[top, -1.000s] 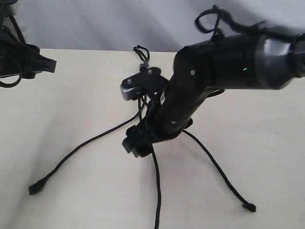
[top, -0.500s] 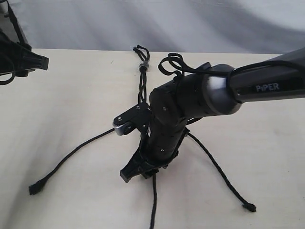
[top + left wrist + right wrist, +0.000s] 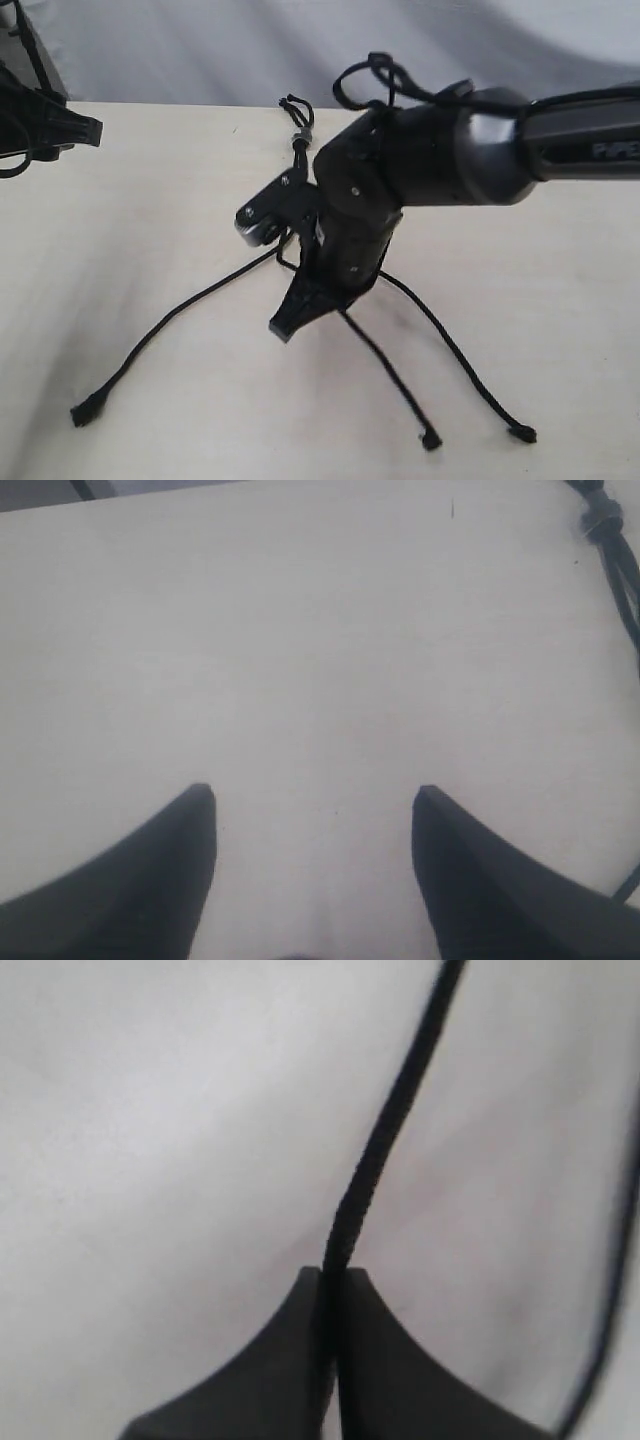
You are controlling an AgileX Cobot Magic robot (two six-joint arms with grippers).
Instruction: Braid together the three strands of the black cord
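The black cord's knot with its grey band (image 3: 300, 138) lies at the table's far middle, and also shows in the left wrist view (image 3: 602, 520). Three strands fan out toward the front: the left strand (image 3: 170, 318), the middle strand (image 3: 392, 378) and the right strand (image 3: 455, 355). My right gripper (image 3: 284, 326) reaches across the middle, pointing down, shut on the middle strand (image 3: 375, 1155) close to the table. Another strand (image 3: 612, 1290) runs beside it. My left gripper (image 3: 313, 795) hovers open over bare table at the far left (image 3: 88, 128), holding nothing.
The right arm's bulky wrist and its camera mount (image 3: 262, 215) hide where the strands part. The pale wooden table (image 3: 150, 200) meets a grey backdrop at the far edge. Frayed strand tips lie near the front (image 3: 88, 410) (image 3: 431, 439) (image 3: 521, 434).
The right gripper has swung up and back with the middle strand, dragging its tail rightward so its tip now lies near the right strand's. The left strand's tip shifted slightly. The left arm stayed.
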